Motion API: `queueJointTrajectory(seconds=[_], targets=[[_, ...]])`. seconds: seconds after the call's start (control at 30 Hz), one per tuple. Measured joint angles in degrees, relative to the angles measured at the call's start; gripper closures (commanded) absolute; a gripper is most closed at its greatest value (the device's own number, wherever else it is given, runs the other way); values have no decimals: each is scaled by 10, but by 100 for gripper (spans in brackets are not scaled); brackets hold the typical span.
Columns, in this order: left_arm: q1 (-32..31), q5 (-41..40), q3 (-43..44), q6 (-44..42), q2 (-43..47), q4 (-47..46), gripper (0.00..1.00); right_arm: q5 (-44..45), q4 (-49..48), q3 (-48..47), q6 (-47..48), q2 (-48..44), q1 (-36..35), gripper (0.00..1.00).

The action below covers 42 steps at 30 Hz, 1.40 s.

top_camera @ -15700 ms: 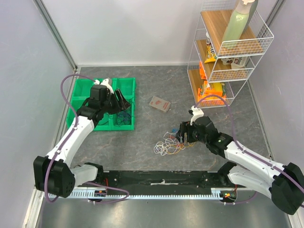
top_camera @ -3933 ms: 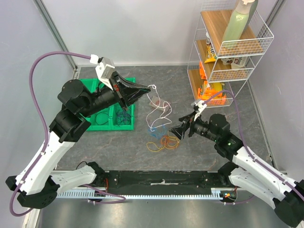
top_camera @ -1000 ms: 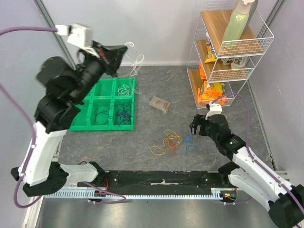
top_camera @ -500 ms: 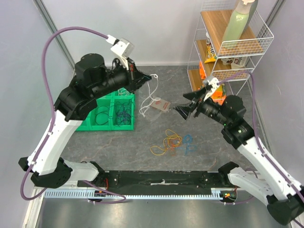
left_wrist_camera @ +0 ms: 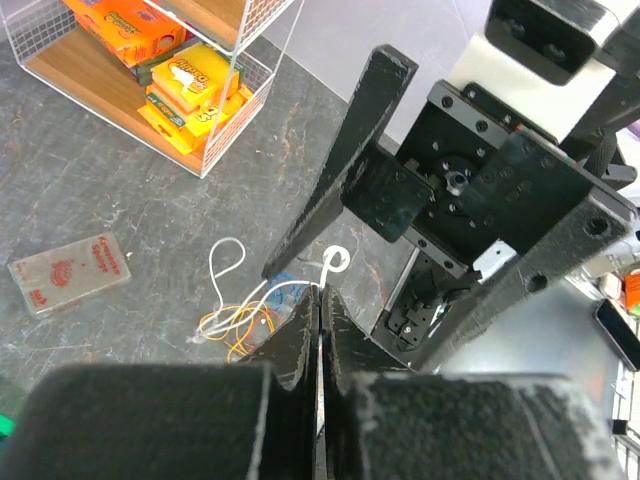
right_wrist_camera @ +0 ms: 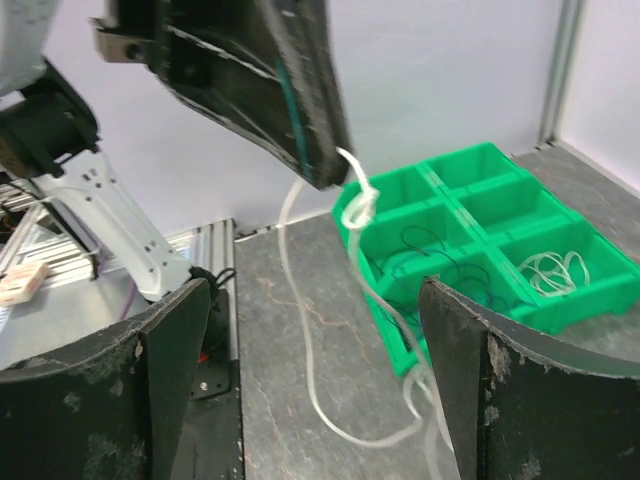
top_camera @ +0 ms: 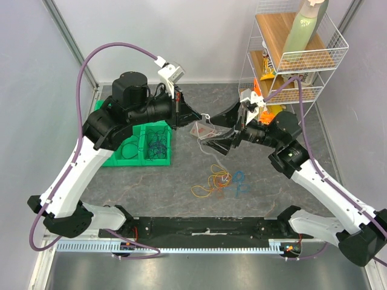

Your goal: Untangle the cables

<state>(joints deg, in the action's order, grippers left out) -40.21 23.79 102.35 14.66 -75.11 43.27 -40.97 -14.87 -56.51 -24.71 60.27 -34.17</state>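
My left gripper is shut on a white cable and holds it in the air over the middle of the table. The left wrist view shows the fingertips pinched together with the white cable's loop poking out. My right gripper is open, one jaw on either side of the dangling white cable, touching nothing. On the table below lie tangled yellow and orange cables and a blue cable.
A green compartment bin at the left holds sorted cables, white ones and dark ones. A small flat packet lies under the grippers. A wire shelf with snack boxes and a bottle stands at the back right.
My left arm has swung the white cable down from high at the back left to mid-table. The right arm has risen from the table and brought its open jaws round the hanging cable.
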Motion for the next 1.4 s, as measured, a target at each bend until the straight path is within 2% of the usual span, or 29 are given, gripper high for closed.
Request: queueJointTrajectory(seconds=[0.13, 0.3, 0.47, 0.53, 0.6, 0.63, 0.73, 0.77, 0.8, 0.9, 1.07, 1.2, 1.3, 1.4], targets=[[0, 3, 0, 13, 0, 0, 98, 20, -14, 0, -8, 4, -43, 11], [0, -10, 0, 43, 0, 0, 98, 138, 25, -5, 9, 8, -111, 24], [0, -32, 0, 86, -3, -1, 98, 292, 67, -20, 28, 14, -166, 51], [0, -39, 0, 98, -3, -1, 98, 331, 74, -26, 32, 21, -183, 68], [2, -43, 0, 106, -4, 0, 98, 369, 83, -34, 40, 32, -201, 93], [4, -43, 0, 108, -5, 0, 85, 382, 87, -37, 43, 35, -206, 100], [16, -42, 0, 109, -5, 2, 34, 407, 97, -37, 42, 37, -214, 100], [22, -43, -4, 110, -2, -4, 21, 412, 100, -37, 37, 37, -214, 100], [26, -43, -12, 103, 3, -8, 13, 414, 103, -37, 32, 36, -214, 100], [39, -45, -105, 89, 67, -64, 10, 401, 120, -42, 10, 35, -201, 100], [40, -45, -267, 55, 221, -166, 22, 329, 133, -49, -54, 35, -143, 100], [40, -36, -357, 30, 304, -249, 13, 262, 130, -49, -105, 34, -96, 100], [40, 1, -412, 18, 323, -302, 11, 207, 116, -49, -144, 32, -71, 100], [40, 36, -447, 9, 304, -322, 11, 152, 99, -49, -179, 31, -56, 100]])
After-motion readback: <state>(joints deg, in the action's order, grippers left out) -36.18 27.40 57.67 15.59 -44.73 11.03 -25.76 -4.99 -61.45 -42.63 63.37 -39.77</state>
